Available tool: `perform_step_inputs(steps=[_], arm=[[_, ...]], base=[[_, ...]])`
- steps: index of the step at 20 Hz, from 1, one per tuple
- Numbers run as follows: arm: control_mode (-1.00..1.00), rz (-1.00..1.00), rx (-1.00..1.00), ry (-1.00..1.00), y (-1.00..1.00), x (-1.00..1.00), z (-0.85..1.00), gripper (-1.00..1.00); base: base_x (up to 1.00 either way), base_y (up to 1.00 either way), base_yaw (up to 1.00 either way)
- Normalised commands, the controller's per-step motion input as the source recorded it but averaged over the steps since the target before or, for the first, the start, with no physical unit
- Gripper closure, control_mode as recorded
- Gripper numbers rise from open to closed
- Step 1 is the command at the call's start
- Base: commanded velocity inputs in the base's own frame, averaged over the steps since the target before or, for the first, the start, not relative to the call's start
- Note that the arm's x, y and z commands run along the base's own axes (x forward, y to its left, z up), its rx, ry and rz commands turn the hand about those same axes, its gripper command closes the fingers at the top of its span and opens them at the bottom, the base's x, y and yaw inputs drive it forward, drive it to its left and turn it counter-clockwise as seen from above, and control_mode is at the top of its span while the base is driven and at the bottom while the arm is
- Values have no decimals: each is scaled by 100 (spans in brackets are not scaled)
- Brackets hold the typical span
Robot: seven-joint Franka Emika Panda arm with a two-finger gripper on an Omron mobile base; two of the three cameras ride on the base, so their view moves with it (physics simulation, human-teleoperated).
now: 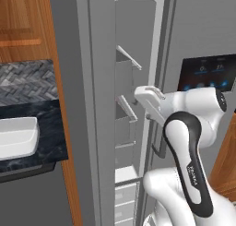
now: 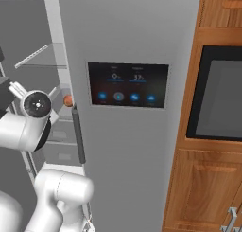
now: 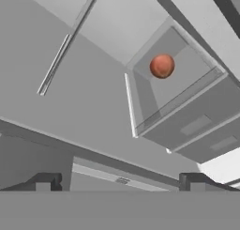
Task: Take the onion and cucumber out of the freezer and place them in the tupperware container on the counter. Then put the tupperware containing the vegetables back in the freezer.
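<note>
The onion (image 3: pixel 162 65) is a small reddish-orange ball resting on a grey shelf inside the open freezer (image 1: pixel 125 77). It also peeks out beside the fridge door edge (image 2: pixel 68 100). My gripper (image 3: pixel 119 183) is open, empty, and pointed into the freezer, some way short of the onion. The white hand (image 1: pixel 148 99) sits at the freezer opening at mid-shelf height. The tupperware container (image 1: pixel 16 137) is a shallow white tray on the dark marbled counter (image 1: pixel 48 128) to the left. The cucumber is out of view.
The freezer door (image 1: pixel 85 110) stands swung open between the arm and the counter. Grey shelves and drawers (image 3: pixel 197 126) line the freezer. On the right is the fridge door with its dark touch panel (image 2: pixel 127 84) and bar handle (image 2: pixel 78 134). Wooden cabinets hold an oven (image 2: pixel 217 93).
</note>
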Motion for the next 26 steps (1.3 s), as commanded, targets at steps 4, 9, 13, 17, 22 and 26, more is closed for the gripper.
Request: perform_step_inputs(steps=[4, 9, 13, 17, 22, 26], arm=[[-100, -4, 0, 0, 15, 48, -17, -100], [-100, -4, 0, 0, 20, 41, -16, -100], [-100, -5, 0, 0, 10, 40, -8, -100], [-100, -5, 0, 1, 3, 41, -3, -100], [-100, -5, -1, 5, 6, 47, -6, -100], [-100, -5, -5, 5, 12, 39, -10, -100]], base=[[0, 0, 0], [0, 0, 0], [0, 0, 0], [0, 0, 0], [0, 0, 0], [0, 0, 0]])
